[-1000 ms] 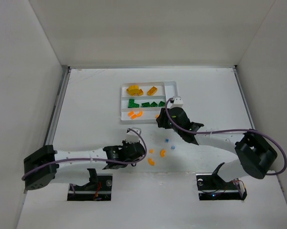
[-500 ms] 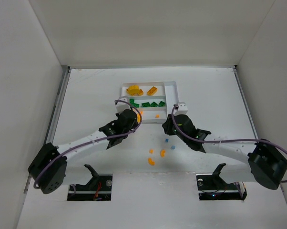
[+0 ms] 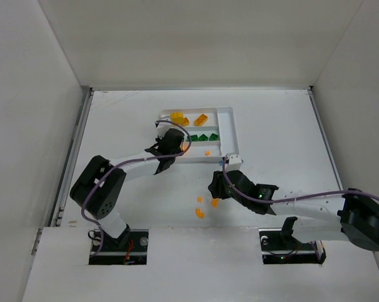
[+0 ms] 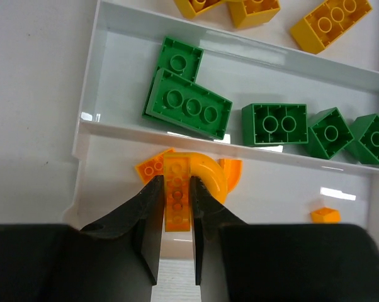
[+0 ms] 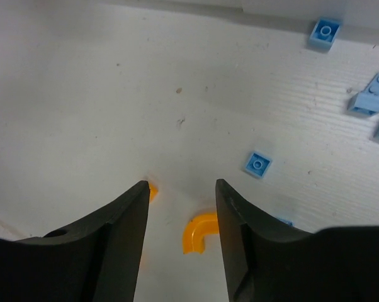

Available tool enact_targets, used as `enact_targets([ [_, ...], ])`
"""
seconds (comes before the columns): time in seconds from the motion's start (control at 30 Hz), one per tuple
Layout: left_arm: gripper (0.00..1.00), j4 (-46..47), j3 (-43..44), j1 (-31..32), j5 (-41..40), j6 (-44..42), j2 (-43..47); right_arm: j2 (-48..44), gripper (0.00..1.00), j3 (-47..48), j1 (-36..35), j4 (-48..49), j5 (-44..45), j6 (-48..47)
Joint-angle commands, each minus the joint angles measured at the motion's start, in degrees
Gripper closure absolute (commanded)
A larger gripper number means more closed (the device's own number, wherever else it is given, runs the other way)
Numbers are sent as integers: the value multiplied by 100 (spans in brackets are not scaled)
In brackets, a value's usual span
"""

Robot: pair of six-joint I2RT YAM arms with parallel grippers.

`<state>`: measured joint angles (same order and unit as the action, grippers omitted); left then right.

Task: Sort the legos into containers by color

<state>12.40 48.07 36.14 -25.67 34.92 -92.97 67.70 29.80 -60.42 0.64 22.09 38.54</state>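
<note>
Orange brick (image 4: 178,201) is pinched lengthwise in my left pincer (image 4: 175,182), both fingers pressed flat on its long sides, studs facing up. It's over the near slot of the white tray (image 4: 123,75). Right at its far end sits an orange curve (image 4: 211,179), w/ a small orange flat piece (image 4: 150,168) just left of my tips. Can't tell if the brick touches either. Further right in the same slot lies one orange chip (image 4: 325,215), well apart from the rest.

Next slot beyond my tips holds the green bricks (image 4: 188,107): two overlapping ahead-left, three in a row off to the right. Slot past that has the yellow bricks (image 4: 331,22), only partly in view at the top.

My right pincer (image 5: 181,185) is spread, nothing in it, tips low over the white counter (image 5: 82,94). An orange arch (image 5: 199,231) lies on the counter btwn the two fingers, nearer the right one. A tiny orange bit (image 5: 152,190) peeks out beside the left finger's tip. Ahead & to the right are pale blue pieces (image 5: 257,163), scattered, one near, the others further off by the far edge.
</note>
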Motion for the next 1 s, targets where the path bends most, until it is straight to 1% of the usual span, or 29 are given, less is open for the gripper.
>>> enact_targets([
  [0.0, 83, 210, 299, -33, 27, -125, -28, -21, 45, -1, -79, -406, 173, 224],
  [0.17, 69, 219, 185, -50, 1, -134, 94, 112, 40, 105, -219, -969, 173, 434],
  [0.27, 63, 262, 44, -41, -26, -134, 270, 129, 40, 131, -412, -1180, 147, 505],
  [0.37, 62, 210, -96, -7, -8, -99, 489, 217, 40, 184, -544, -1260, 50, 584],
  [0.5, 61, 210, -465, 222, 18, -90, 1016, 445, 38, 324, -729, -1339, -37, 654],
  [0.6, 61, 210, -868, 555, -17, -143, 1596, 673, 35, 403, -826, -1357, -99, 751],
  [0.67, 61, 271, -1193, 810, -61, -187, 1947, 875, 35, 465, -870, -1321, -126, 760],
  [0.7, 61, 271, -1334, 950, -87, -152, 2080, 972, 37, 500, -870, -1321, -108, 760],
  [0.83, 61, 131, -1730, 1416, -140, -73, 2406, 1219, 49, 667, -870, -1374, 23, 813],
  [0.97, 61, 8, -2029, 1681, -219, 103, 2669, 1246, 66, 711, -870, -1585, 243, 856],
])
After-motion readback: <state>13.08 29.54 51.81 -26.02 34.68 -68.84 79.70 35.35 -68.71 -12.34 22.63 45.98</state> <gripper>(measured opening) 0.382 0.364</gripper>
